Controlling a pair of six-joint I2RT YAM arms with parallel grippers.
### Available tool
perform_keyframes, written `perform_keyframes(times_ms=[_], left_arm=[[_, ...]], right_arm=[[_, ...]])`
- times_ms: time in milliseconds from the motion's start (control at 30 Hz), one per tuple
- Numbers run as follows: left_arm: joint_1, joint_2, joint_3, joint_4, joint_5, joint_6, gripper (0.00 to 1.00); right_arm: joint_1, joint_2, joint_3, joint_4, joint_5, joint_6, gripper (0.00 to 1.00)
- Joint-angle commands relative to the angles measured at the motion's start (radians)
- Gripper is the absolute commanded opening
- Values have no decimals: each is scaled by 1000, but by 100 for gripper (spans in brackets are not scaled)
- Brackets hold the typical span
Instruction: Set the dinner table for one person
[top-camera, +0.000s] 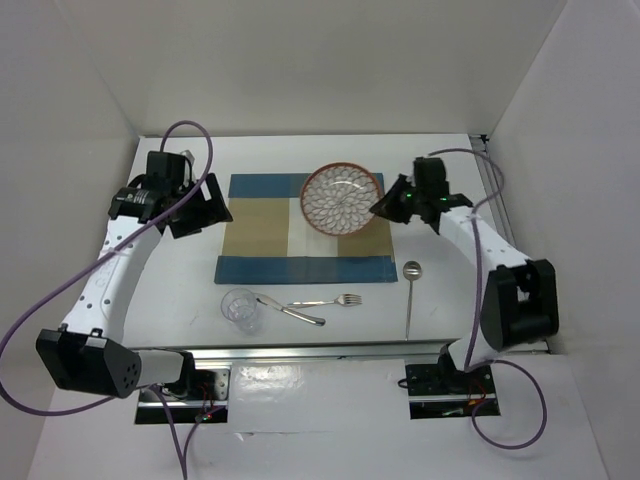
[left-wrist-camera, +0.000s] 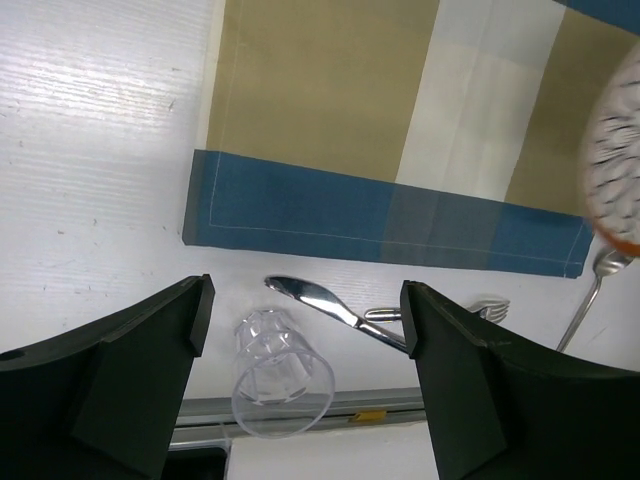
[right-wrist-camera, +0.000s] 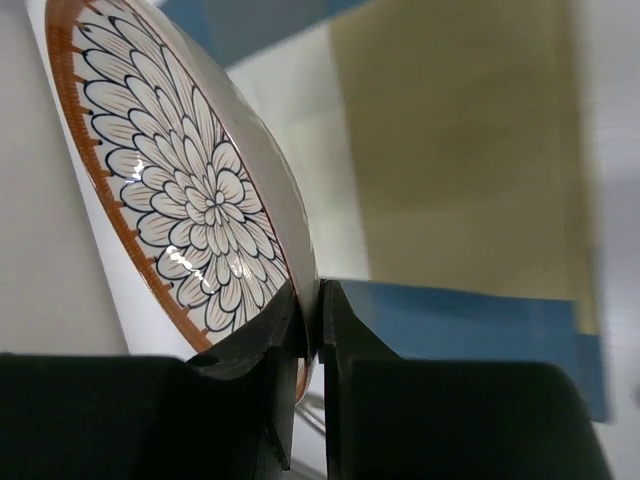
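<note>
Top external: I see right gripper (right-wrist-camera: 310, 300) clamped on plate (right-wrist-camera: 200, 200) rim, seemingly tilted above placemat (right-wrist-camera: 450, 150) | left gripper (left-wrist-camera: 305, 315) jaws wide, holding nothing, just left of placemat | tabletop (top-camera: 180, 290) lies beneath placemat, all round

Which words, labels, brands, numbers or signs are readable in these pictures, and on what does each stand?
None can be read.
The plate bears only a petal pattern, no letters.
A small yellow mark on the metal rail is too small to read.
</note>
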Motion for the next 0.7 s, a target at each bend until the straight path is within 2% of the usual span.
perform_keyframes(times_ms=[0, 100, 267, 467, 633, 667], left_arm=[[-3, -63, 40, -13, -19, -54, 93], [-3, -77, 29, -40, -40, -63, 91], [-3, -200, -103, -77, -19, -86, 87], [-13, -287, -235, -124, -6, -86, 85], [-13, -314, -249, -135, -17, -86, 85], [-13, -314, -249, -135, -28, -86, 85]], right_arm=[[99, 90, 95, 164, -85, 106, 0], [174, 202, 160, 195, -97, 126, 0], [254, 352, 255, 207, -86, 144, 0], [263, 430, 276, 233, -86, 166, 0], [263, 469, 276, 205, -97, 166, 0], [263, 469, 276, 193, -76, 166, 3]])
